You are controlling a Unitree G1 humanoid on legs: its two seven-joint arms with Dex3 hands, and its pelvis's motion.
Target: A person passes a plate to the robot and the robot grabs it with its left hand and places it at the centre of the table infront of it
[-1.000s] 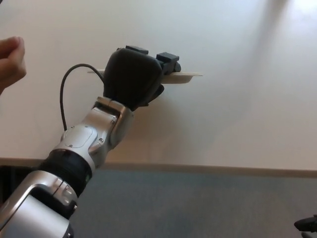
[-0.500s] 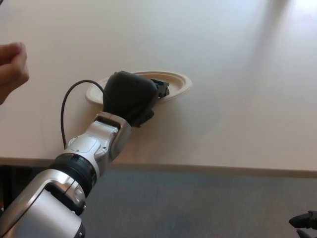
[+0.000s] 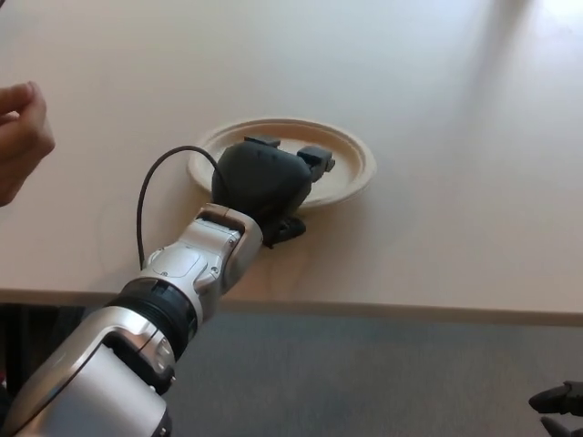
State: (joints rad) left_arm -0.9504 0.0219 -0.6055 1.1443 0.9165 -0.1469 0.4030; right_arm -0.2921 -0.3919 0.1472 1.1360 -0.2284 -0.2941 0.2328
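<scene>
One plate [image 3: 351, 164], pale and round with a raised rim, is still tilted, not yet flat on the light surface [image 3: 455, 109], and everything else can be placed from it. The robot's left hand [image 3: 269, 182] covers the plate's near-left part: the black body of the hand sits over the rim on that side, two thick fingers [image 3: 317, 159] reach onto the plate's inner face, and the thumb shows below the near rim, so the hand is clamped on the plate's edge. Behind the hand, the silver and black left forearm [image 3: 182, 273] runs away from the plate toward the lower left, crossing the near edge of the surface. A thin black cable [image 3: 146, 196] loops up from the forearm and meets the hand just left of the plate. Well to the left of the plate, at the picture's edge, a person's hand [image 3: 23, 137] hovers over the surface with its fingers curled in, apart from plate and robot. Far below and right of the plate, over the grey floor [image 3: 383, 382], a small black part of the right hand [image 3: 560, 401] shows at the corner; it is partly open.
</scene>
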